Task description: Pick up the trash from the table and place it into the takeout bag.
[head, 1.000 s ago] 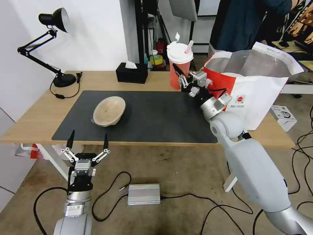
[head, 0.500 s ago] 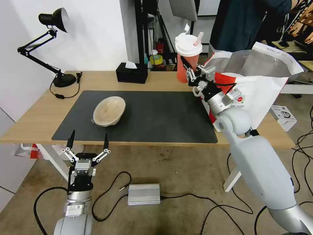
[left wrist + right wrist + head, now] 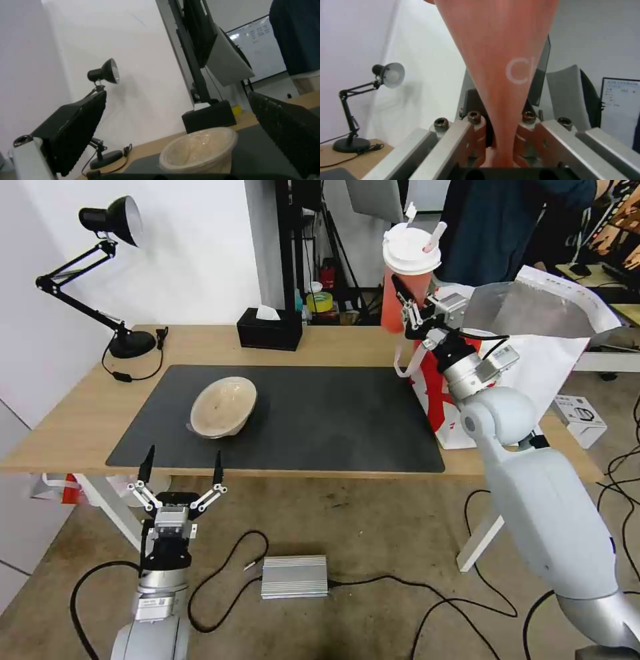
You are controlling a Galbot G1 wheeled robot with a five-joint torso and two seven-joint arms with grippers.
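Surface (image 3: 80,413) of light wood carries a dark grey mat (image 3: 320,413), and you can place everything against that mat. Off its right edge stands your takeout bag (image 3: 533,367), mouth open, foil lining showing. Your right gripper (image 3: 407,307) is clamped on the red drink cup (image 3: 400,293), held in the air above the mat's far right corner, just beside the bag's near rim, white lid and straws up. On the mat's left half lies the beige plastic bowl (image 3: 223,407), tilted. Below the mat's near left corner, off the surface, your left gripper (image 3: 180,468) hangs with fingers spread wide, holding nothing.
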